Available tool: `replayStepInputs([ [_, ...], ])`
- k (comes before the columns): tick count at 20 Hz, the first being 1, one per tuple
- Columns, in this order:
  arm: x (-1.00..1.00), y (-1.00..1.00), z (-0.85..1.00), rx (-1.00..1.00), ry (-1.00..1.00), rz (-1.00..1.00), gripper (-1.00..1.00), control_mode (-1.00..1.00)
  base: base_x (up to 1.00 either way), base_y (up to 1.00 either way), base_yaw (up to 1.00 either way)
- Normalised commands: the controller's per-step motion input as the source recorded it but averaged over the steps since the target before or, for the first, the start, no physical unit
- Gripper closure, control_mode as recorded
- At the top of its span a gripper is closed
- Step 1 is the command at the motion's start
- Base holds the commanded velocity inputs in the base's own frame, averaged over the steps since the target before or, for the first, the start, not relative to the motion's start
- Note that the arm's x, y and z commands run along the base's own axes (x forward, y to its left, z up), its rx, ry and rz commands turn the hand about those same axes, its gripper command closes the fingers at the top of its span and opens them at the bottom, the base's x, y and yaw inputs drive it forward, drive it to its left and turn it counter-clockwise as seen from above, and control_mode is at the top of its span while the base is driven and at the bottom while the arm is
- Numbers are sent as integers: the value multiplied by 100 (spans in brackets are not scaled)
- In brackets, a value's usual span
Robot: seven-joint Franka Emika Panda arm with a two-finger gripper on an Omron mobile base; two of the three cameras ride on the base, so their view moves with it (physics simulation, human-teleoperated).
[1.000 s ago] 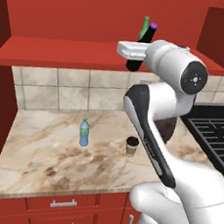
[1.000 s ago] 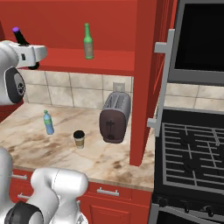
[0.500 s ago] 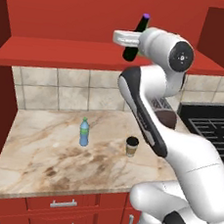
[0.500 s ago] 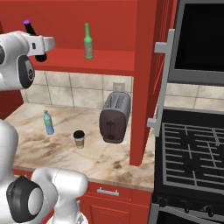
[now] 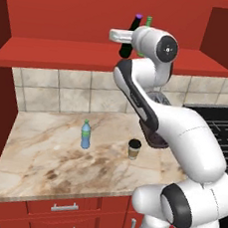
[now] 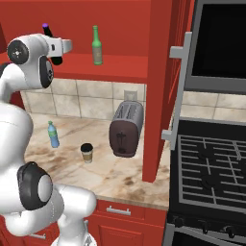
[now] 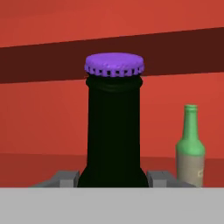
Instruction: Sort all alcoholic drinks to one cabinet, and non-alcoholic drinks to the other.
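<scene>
Black bottle, purple-capped, clamped in closed claw at red cabinet shelf near green bottle; blue bottle, cup on marble table.

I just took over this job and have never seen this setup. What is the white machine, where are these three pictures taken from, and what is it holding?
The white machine is a robot arm on a base that can drive, standing in a rendered kitchen. Two pictures come from cameras on the base, behind the arm to its left and right. The third comes from a camera on the hand, looking along the gripper. The gripper is shut on a near-black bottle with a purple cap, held tilted up at the open red cabinet. A green bottle already stands upright on that shelf, to one side of the held one. Below, on the marble counter, stand a blue plastic bottle and a paper cup with a dark lid, apart from each other. A toaster sits by the stove.
</scene>
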Motion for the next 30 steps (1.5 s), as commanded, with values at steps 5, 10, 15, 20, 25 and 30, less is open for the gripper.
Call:
replayStepInputs([
  [5,58,6,-35,0,10,0,100,-100,0,0,0],
  [10,59,6,-23,0,11,0,100,-100,0,0,0],
  [15,61,6,-15,0,10,0,100,-100,0,0,0],
  [20,58,9,-2,-1,6,0,100,-100,0,0,0],
  [25,35,9,-8,-1,2,0,100,-100,0,0,0],
  [30,11,11,-21,-2,0,0,100,-100,0,0,0],
])
